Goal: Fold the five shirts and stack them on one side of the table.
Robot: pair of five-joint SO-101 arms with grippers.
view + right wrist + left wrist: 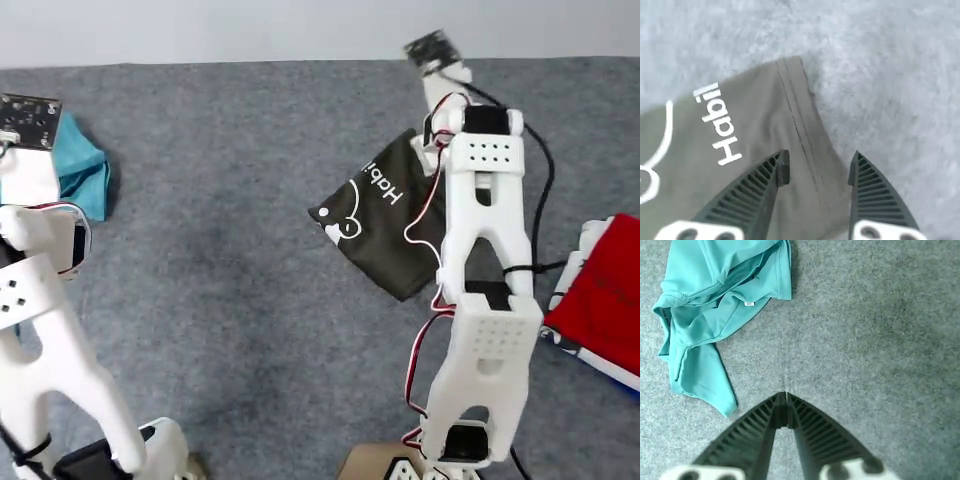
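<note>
High view gives us three shirts, a teal shirt [85, 172] far left, a dark shirt [385, 228] mid-table, a red shirt [608, 290] at the right edge; left wrist view puts the left gripper [786, 396], jaws together, beside the teal shirt; right wrist view sets the right gripper [820, 155], jaws apart, over the dark shirt's hem, so we judge a fold is starting and must next descend and pinch it.

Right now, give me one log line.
left gripper shut near teal shirt | right gripper open over dark shirt | red shirt beside right arm
</note>
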